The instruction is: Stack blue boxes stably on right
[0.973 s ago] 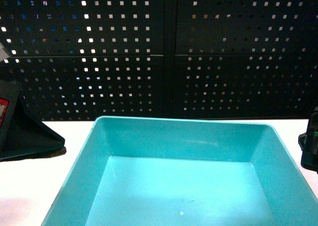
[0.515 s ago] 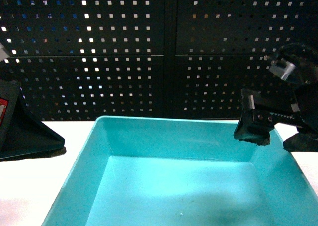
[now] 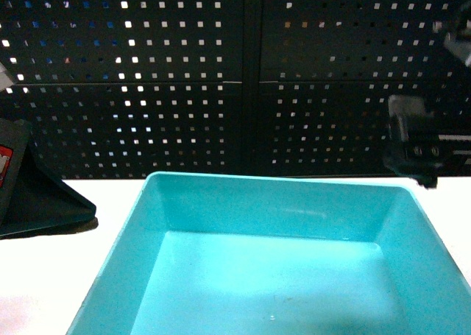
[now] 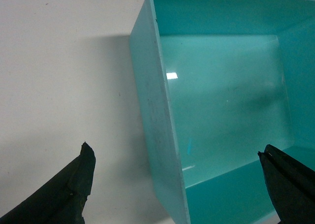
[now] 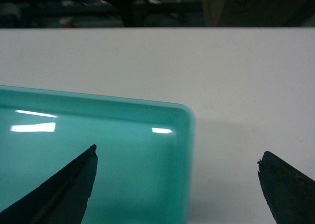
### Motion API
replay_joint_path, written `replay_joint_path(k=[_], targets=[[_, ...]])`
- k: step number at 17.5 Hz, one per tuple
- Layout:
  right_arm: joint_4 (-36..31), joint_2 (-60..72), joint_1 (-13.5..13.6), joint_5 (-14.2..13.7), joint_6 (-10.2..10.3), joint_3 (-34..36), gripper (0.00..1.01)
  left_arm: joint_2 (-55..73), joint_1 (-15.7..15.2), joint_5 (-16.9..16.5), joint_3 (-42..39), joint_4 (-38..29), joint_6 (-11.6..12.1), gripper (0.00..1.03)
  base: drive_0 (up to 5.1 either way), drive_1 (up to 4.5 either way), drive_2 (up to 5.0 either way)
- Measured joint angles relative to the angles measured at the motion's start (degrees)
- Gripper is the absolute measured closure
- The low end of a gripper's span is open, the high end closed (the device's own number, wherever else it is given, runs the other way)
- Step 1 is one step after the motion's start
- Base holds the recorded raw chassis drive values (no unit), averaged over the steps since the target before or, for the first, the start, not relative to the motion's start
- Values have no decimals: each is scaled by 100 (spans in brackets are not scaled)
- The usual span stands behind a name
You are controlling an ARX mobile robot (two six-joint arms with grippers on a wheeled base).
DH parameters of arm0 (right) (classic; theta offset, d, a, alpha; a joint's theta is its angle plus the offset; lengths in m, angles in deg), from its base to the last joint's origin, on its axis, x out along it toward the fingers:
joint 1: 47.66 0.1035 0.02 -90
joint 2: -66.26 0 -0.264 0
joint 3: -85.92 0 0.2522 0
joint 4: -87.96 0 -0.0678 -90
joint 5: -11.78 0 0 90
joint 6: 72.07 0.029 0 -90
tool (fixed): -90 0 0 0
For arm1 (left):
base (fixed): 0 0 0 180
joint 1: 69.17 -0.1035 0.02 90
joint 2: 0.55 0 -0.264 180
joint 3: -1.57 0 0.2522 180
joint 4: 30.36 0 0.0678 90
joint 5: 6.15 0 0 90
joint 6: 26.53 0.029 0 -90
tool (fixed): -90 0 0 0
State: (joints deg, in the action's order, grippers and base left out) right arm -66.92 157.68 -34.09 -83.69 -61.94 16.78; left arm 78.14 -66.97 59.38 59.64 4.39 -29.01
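Straddling the bin walls: left pincer wide over the left wall, right pincer wide over the far-right corner, likely set for a two-arm lift. Bin sits empty on the tabletop, near centre

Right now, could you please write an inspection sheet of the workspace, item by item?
Surface: white table, bare where visible.
Job's things: one turquoise bin, upright, empty.
Clutter: none seen.
Grippers: left pincer open, straddling the bin's side wall; right pincer open, over the bin's corner, holding nothing.
Cables: nothing seen.
Surroundings: black perforated panel behind the table.
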Motion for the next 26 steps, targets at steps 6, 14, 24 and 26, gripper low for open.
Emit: replay_joint_path(k=[6, 14, 24, 26], targets=[[1182, 1827, -459, 874, -164, -640, 3, 0, 2, 0, 0, 0, 0, 5, 0, 0, 0], [909, 1982, -365, 1064, -170, -520, 13, 0, 2, 2, 0, 0, 2, 5, 0, 0, 0], [715, 1731, -98, 601, -144, -271, 86, 0, 2, 0, 0, 0, 2, 5, 0, 0, 0], [721, 1729, -72, 542, -46, -269, 100, 0, 2, 0, 0, 0, 2, 5, 0, 0, 0]])
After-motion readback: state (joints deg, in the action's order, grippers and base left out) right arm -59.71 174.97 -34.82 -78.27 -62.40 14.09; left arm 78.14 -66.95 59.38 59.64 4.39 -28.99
